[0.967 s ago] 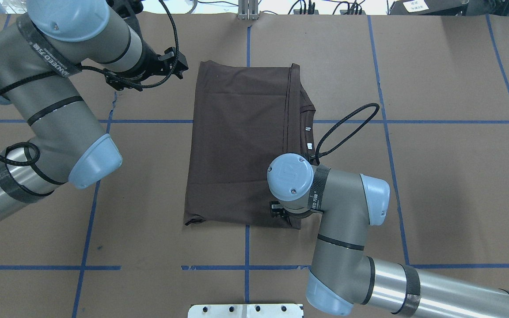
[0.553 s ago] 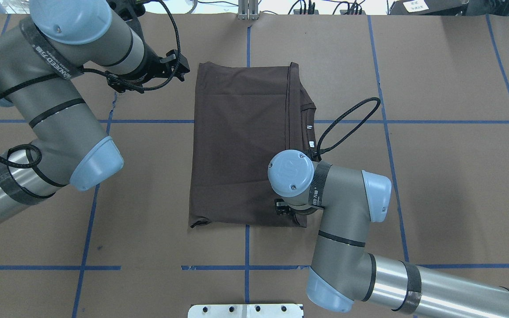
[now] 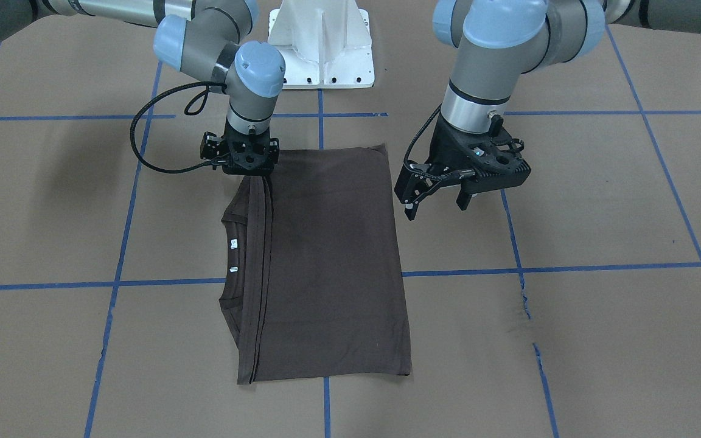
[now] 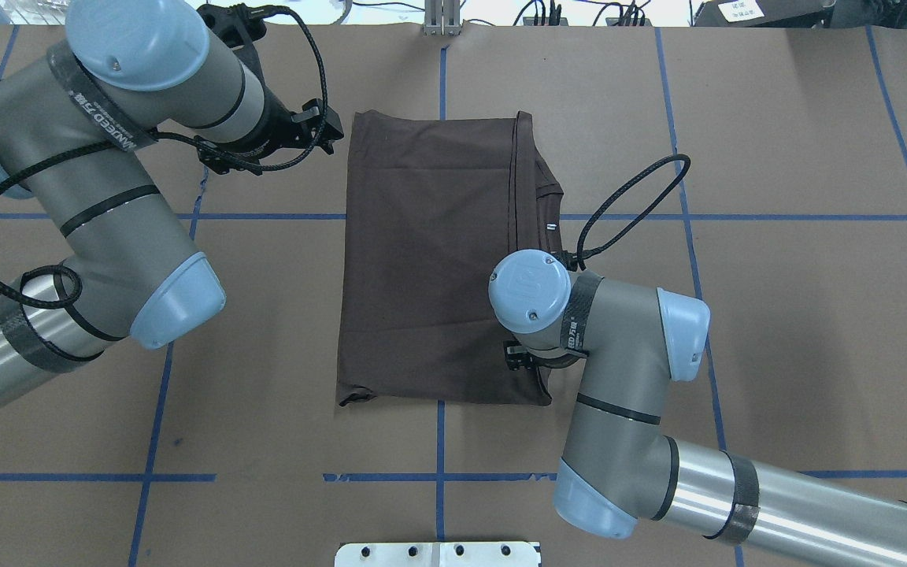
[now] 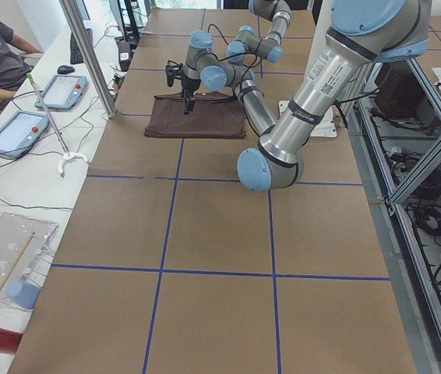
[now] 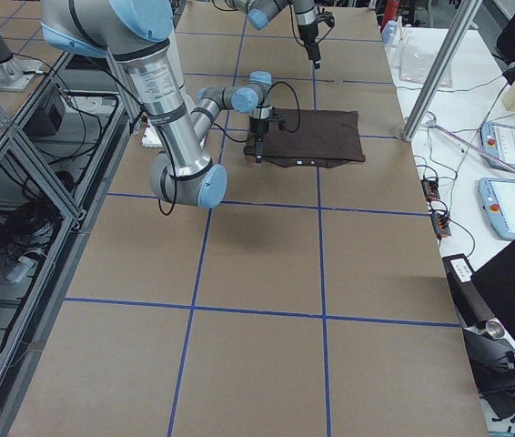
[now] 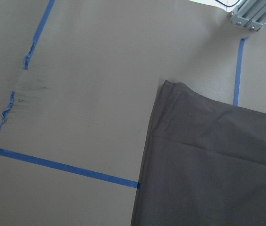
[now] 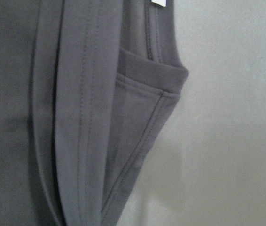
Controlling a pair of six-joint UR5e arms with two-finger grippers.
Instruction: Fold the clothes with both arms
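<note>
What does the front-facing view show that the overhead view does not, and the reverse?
Only front-facing: the right gripper down at the shirt's robot-side corner, grip unclear; both white collar labels.
Only overhead: the metal post and cables at the far edge of the table; there the right wrist hides its gripper.
Both: the folded shirt, the left arm with its gripper beside the shirt and clear of it, the right arm and the blue tape grid.
</note>
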